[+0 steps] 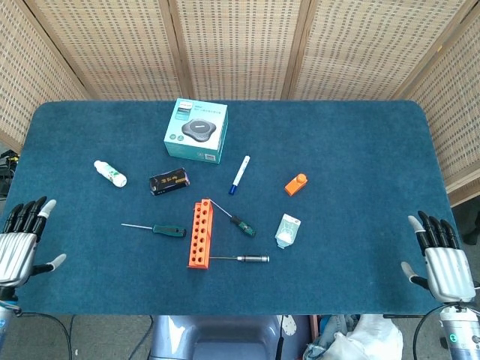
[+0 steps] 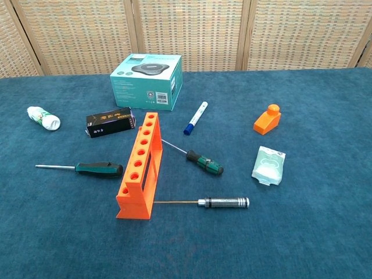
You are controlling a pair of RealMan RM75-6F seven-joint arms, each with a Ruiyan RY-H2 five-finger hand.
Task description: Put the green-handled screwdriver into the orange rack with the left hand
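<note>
Beside orange rack (image 2: pixel 139 168): marker (image 2: pixel 196 118), black box (image 2: pixel 110 122).

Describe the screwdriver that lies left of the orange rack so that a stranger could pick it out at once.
Find the orange rack standing mid-table. Left of it lies a screwdriver, its bare shaft pointing away from the rack. Unlike the striped-handled driver on the rack's right and the metal-handled one at its near end, its handle is dark green and plain.

Green-handled screwdriver (image 2: pixel 99 169) lies flat just left of upright orange rack (image 2: pixel 139 166), shaft pointing left.
</note>
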